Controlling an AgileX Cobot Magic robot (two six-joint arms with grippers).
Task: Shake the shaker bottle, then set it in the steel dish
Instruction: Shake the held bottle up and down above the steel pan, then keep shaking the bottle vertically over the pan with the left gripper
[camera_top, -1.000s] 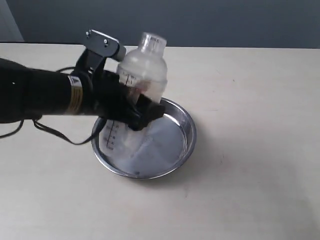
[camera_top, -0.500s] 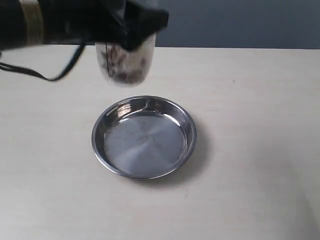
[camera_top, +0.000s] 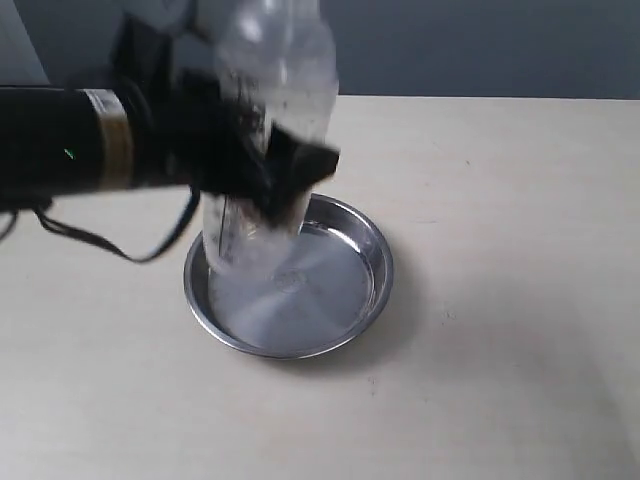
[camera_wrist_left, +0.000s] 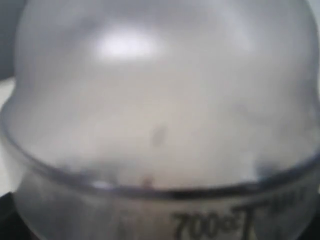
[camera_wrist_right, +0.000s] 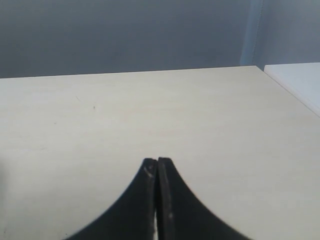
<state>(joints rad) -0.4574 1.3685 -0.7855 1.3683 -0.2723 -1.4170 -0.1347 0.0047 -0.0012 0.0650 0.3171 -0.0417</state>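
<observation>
The frosted shaker bottle (camera_top: 268, 130) is blurred by motion in the exterior view, upright above the left part of the steel dish (camera_top: 375, 255). My left gripper (camera_top: 270, 175) is shut around its middle, with the black arm coming in from the left. Close up, the bottle's domed top (camera_wrist_left: 160, 90) and part of the black scale fill the left wrist view and hide the fingers. My right gripper (camera_wrist_right: 157, 162) is shut on nothing over bare table, and it is out of the exterior view.
The pale wooden table (camera_top: 500, 200) stretches right of the dish and in front of it. A grey wall runs behind the table's far edge. A black cable (camera_top: 150, 245) hangs from the left arm beside the dish.
The bottle was low over the dish a second ago, jumped up to the top of the view half a second ago, and has now dropped back down over the dish's left side.
</observation>
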